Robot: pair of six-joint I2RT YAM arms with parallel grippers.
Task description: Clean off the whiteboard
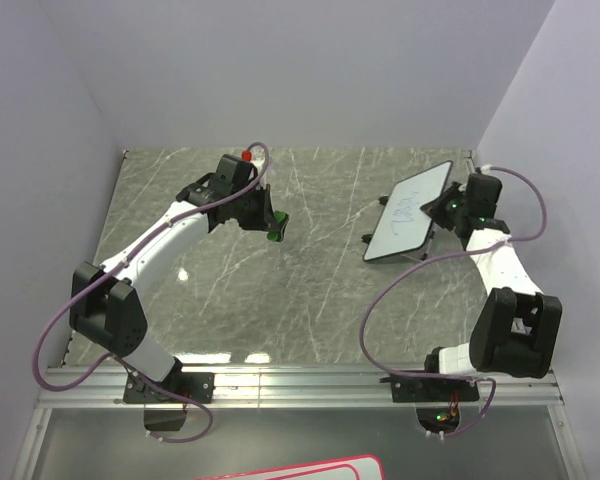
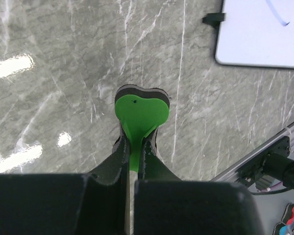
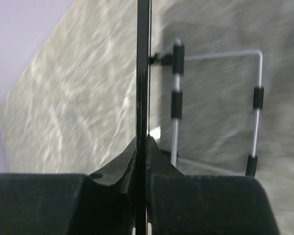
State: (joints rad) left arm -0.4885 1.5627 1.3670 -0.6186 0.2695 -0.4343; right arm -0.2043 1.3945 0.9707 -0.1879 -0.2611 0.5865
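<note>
So here's the setup. The whiteboard (image 1: 408, 215) sits on the right side of the table (image 1: 310, 300), with blue scribbles across its face, so nothing's wiped yet as far as I can see. The right claw (image 3: 142, 147) is clamped shut on the board's right-hand edge. In its wrist view the board shows up edge-on as a thin dark line running straight out from between the fingers. There's a wire stand (image 3: 257, 98) with black sleeves just beside it on the back side. Looks like the board leans up on that, though I can't tell how much of the weight the claw is taking.

The left claw (image 2: 135, 147) is closed on the stem of a green heart-shaped eraser (image 2: 139, 112), with the dark pad side facing down at the table.

The bit that matters is the gap. The board is well off to the right of the eraser and slightly ahead of it, with bare marble between them. In the left wrist view only a corner of it pokes in at the top right. Its long axis runs near-to-far, angling right as it goes away from the bases. The right arm is the one at the board, but the left has the eraser, so my guess is the right has to bring the board left to the eraser and then the left can stroke along that diagonal.
</note>
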